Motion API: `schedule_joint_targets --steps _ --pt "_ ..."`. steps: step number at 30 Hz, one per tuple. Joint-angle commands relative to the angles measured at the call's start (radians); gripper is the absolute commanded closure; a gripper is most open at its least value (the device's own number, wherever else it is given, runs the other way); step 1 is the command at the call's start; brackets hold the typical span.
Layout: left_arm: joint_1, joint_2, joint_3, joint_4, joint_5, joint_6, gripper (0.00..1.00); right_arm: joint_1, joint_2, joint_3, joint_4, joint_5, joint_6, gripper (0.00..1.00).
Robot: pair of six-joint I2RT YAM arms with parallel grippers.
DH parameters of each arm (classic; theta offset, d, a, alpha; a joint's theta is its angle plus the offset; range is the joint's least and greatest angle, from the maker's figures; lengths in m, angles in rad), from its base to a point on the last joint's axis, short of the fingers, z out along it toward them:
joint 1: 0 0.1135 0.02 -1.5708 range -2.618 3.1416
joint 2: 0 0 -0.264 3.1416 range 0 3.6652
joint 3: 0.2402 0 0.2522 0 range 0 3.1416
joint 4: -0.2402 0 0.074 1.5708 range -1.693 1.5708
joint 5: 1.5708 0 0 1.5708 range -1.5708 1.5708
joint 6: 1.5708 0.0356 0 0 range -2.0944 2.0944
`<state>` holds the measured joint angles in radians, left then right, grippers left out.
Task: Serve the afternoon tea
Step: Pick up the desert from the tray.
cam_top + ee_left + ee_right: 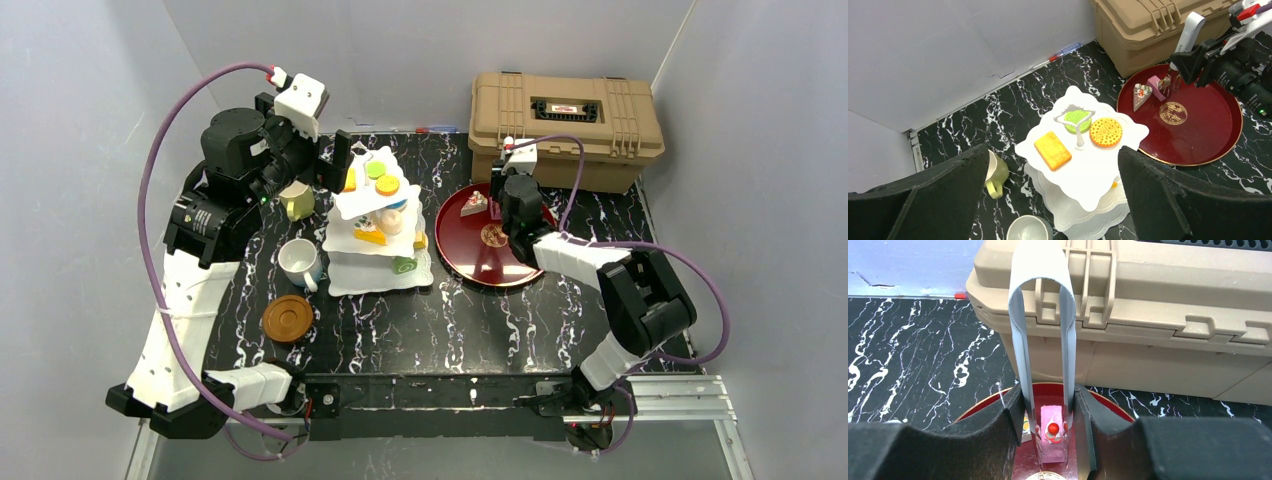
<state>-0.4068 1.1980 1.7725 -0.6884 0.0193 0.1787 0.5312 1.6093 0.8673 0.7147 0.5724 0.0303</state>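
Black white-veined tabletop (450, 320), tea service seemingly midway: at left, a round brown coaster (287, 318) sits bare beside a white mug (299, 262) and a pale yellow-green mug (297, 201). The left gripper (1052, 152) hovers spread wide (holding nothing) over the part-stocked white three-tier scalloped cake stand (352, 278). At right, the right gripper (1049, 405) squeezes pale grey tongs (1020, 340) around a pink cherry-topped toy cake (1052, 432) on the round red tray (490, 265); a wedge slice (1141, 94) waits alongside.

no text is legible; the red-and-white label (566, 108) on the tan case (620, 140) is too blurred to read.
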Motion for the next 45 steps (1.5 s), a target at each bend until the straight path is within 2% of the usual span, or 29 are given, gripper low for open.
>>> schedule_joint_targets --steps 1,10,25,42,45 --pt "0.006 -0.017 0.009 0.0 0.02 -0.008 0.01 -0.004 0.001 0.022 0.088 0.006 0.003 0.58" --pt "0.006 -0.018 0.011 0.0 0.025 -0.016 0.01 -0.004 0.006 0.019 0.092 0.005 -0.01 0.48" --pt "0.006 -0.021 0.01 0.001 0.022 -0.014 0.01 -0.015 0.061 0.027 0.109 -0.012 -0.005 0.5" --pt "0.006 -0.018 0.009 -0.002 0.03 -0.017 0.01 -0.023 0.035 0.009 0.146 -0.052 -0.028 0.96" --pt "0.006 -0.016 0.011 -0.002 0.03 -0.018 0.01 -0.023 0.017 0.005 0.14 -0.046 -0.027 0.99"
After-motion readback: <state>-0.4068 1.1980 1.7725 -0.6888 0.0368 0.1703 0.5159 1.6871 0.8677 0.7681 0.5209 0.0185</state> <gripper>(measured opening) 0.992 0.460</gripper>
